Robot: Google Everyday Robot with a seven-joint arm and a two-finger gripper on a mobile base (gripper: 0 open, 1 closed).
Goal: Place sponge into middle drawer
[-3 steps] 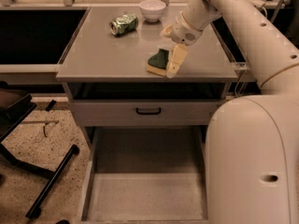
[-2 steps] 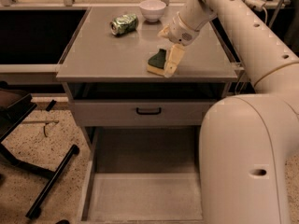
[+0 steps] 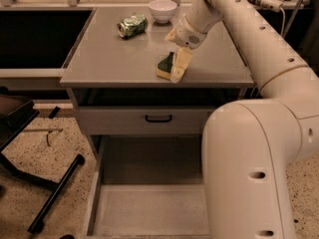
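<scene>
middle drawer point(image 3: 149, 210) open below, floor bare | sponge point(image 3: 164, 63) at tabletop point(image 3: 109, 59) front edge, gripper point(image 3: 174, 72) jaws open at it | step: reach; next: grasp, clear edge, lower into drawer, release | crushed can point(image 3: 132, 25), bowl point(image 3: 163, 10) behind

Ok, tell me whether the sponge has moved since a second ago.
No. The sponge sits at the same spot by the tabletop's front edge, equally far from the can; the tool is against it.
</scene>
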